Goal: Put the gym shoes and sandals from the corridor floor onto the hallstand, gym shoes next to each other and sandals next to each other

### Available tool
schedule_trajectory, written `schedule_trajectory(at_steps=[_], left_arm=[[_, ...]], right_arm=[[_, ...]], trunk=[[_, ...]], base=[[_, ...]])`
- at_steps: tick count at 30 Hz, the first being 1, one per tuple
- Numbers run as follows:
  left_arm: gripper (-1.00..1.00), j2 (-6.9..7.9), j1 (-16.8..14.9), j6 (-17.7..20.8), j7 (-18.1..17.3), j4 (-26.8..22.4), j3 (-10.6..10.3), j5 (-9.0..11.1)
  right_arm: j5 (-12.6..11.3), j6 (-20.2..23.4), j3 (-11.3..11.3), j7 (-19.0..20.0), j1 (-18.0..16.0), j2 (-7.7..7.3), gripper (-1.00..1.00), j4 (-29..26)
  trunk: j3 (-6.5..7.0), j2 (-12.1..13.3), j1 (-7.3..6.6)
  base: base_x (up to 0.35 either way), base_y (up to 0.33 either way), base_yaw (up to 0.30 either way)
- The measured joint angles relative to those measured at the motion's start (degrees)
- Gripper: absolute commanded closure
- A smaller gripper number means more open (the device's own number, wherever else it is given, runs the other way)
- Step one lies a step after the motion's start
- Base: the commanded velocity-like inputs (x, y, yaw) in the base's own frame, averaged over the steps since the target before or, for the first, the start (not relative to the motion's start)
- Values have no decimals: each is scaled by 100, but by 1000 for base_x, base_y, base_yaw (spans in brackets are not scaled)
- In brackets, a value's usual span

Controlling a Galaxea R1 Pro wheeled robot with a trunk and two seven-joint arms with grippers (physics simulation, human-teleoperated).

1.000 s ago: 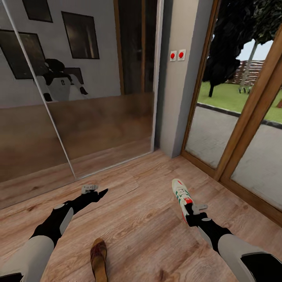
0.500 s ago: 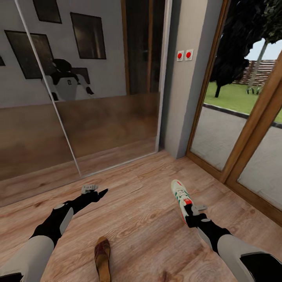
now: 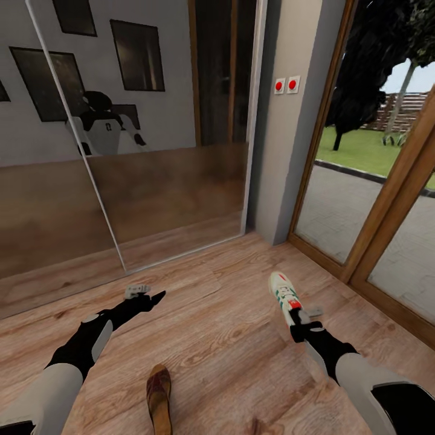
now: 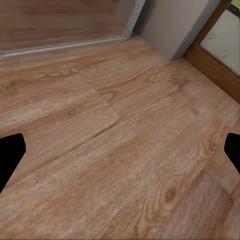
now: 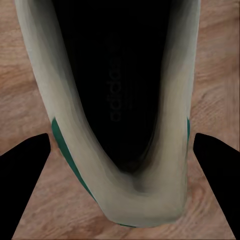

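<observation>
Gym shoe [image 3: 284, 294] is held above the corridor floor [image 3: 223, 338] at the right, its long axis running from near to far with the toe pointing away and the heel at the right gripper [image 3: 304, 321]. In the right wrist view the shoe's dark opening [image 5: 120, 90] sits between the two fingertips [image 5: 22, 170], which stand wide apart beside the heel and hold it. A brown sandal [image 3: 158, 396] lies near centre, closer to the left gripper [image 3: 148, 294], spread and empty over bare planks
</observation>
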Motion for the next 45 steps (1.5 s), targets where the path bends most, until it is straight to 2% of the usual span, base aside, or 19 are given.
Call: schedule_trajectory(at_steps=[5,6,10,13,18,20,21,25,30,31,32,33,34,37,40,42,45], left_arm=[[-100,-2,0,19,543,2,-10,-2],[-100,-7,0,22,833,5,-19,-2],[-100,-47,-1,84,1474,24,-43,-3],[-100,-200,-3,263,1919,167,-63,-4],[-100,-627,-1,481,2418,583,-88,-6],[-100,-773,-3,516,2519,692,-103,3],[-100,-867,-2,539,2582,759,-104,9],[-100,-996,-2,570,2664,842,-72,26],[-100,-1022,-2,587,2694,900,119,43],[-100,-1022,-1,588,2695,943,190,43],[-100,-1023,-1,584,2695,1071,359,42],[-100,-1024,-2,584,2695,1075,365,44],[-100,-1025,-1,580,2695,1178,527,41],[-100,-1026,-2,579,2699,1302,753,36],[-100,-1026,-2,595,2902,1340,816,35],[-100,-1027,-4,602,3380,1390,881,26],[-100,-1019,-3,586,3640,1628,928,28]], right_arm=[[-6,808,6,-271,-370,-2,100,-240],[-2,987,5,-319,-506,-4,100,-284],[-40,1180,-9,-370,-668,-2,100,-305],[-55,1240,-19,-388,-721,-1,100,-254],[-72,1260,-27,-373,-759,10,100,-193],[-76,1182,-38,-368,-765,19,100,-184],[-81,981,-59,-363,-765,30,100,-170],[-159,346,-103,-351,-762,112,100,-102],[-190,-27,-120,-348,-761,243,100,-68],[-192,-84,-121,-348,-761,251,100,-66],[-195,-179,-118,-347,-759,263,100,-58],[-195,-183,-125,-347,-759,263,100,-57],[-198,-246,-119,-347,-756,284,100,-30],[-200,-328,-113,-347,-752,344,100,34],[-197,-354,-114,-347,-751,454,100,58],[-197,-368,-111,-340,-750,538,100,67],[-195,-373,-113,-341,-750,594,100,71]], trunk=[[0,0,0],[1,0,0],[0,0,0],[0,0,1],[-1,0,0],[0,0,0],[0,0,0],[0,0,0],[0,0,0],[0,0,0],[-1,0,0],[0,0,0],[-1,0,1],[-1,0,1],[-1,0,0],[-2,0,0],[-13,0,1]], base=[[0,0,0],[0,0,0],[0,0,0],[0,0,0],[0,0,0],[0,0,0],[0,0,0],[0,0,0],[0,0,0],[0,0,0],[0,0,0],[0,0,0],[0,0,0],[0,0,0],[0,0,0],[0,0,0],[0,0,0]])
